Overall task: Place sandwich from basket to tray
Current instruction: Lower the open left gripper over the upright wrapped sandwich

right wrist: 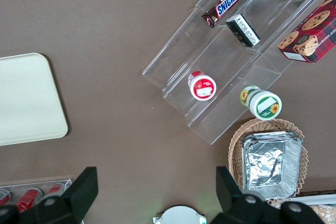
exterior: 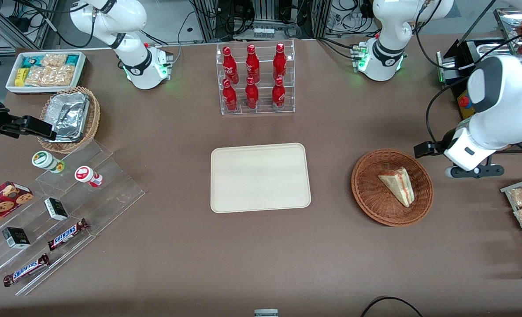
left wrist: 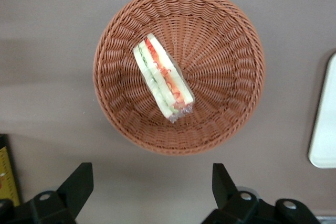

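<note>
Sandwich (left wrist: 163, 76) in basket (left wrist: 231, 66): soft, light, squishy, slippery wrap. Grab flat bread sides gently. Pincer (left wrist: 152, 192) above basket, fingers apart, empty.

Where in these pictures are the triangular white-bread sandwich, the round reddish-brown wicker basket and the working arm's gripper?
Triangular white-bread sandwich (left wrist: 163, 76): left wrist view, on its layered cut edge.
Round reddish-brown wicker basket (exterior: 368, 185): front view, on bare woven wall.
Gripper (left wrist: 152, 187): left wrist view, midway between its open fingertips, above the table beside the basket.
</note>
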